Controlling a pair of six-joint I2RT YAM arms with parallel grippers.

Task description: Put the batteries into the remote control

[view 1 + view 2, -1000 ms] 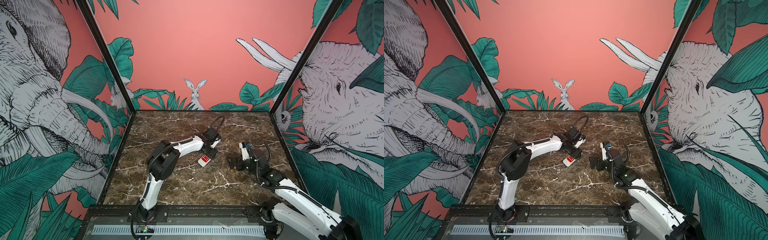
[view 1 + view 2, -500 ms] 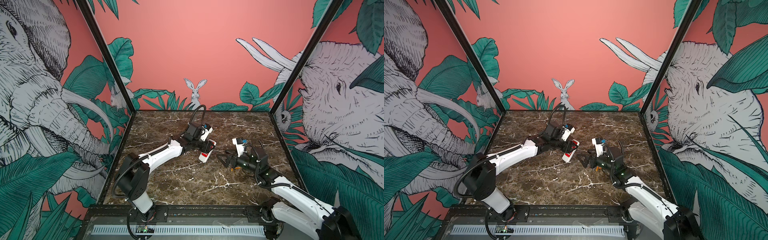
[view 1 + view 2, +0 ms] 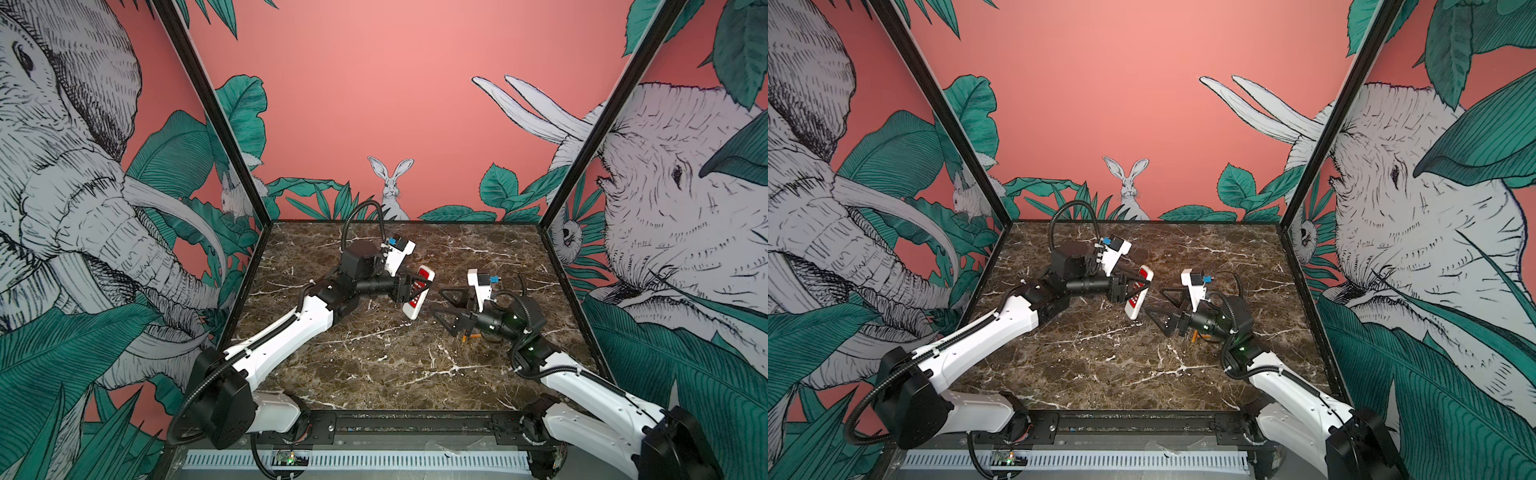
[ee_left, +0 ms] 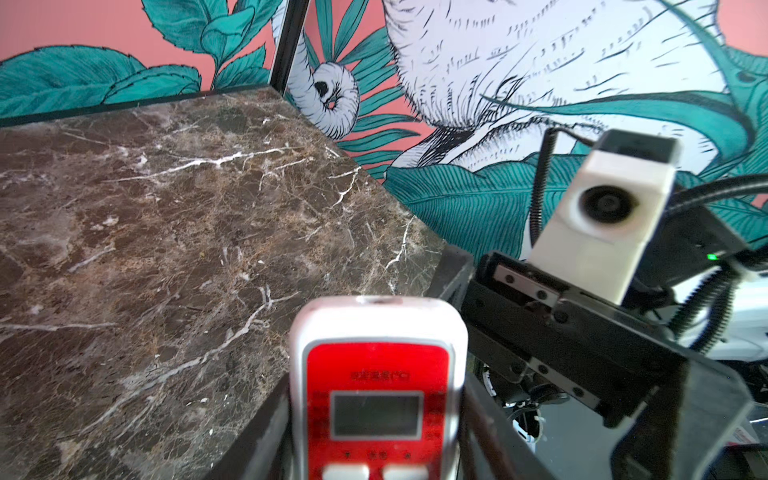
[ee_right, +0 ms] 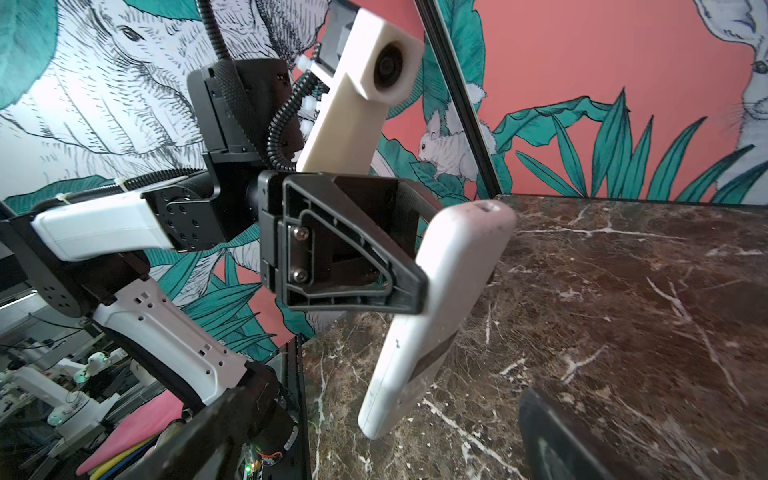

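Both top views, one remote control (image 3: 418,307) in left fingers (image 3: 409,289), right fingers (image 3: 445,321) wide, two batteries (image 3: 465,338) visible

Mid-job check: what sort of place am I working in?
Probably a robot test cell in a lab: a marble-look tabletop boxed by black frame posts and jungle-print wall panels, with more white robot arms visible outside in the right wrist view.

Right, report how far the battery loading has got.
Done: the small white, red-fronted remote control is clamped in the left gripper, off the brown marble table. In hand: the open, empty right gripper faces its white back. Left: two orange-yellow cylindrical batteries lie there, unloaded.
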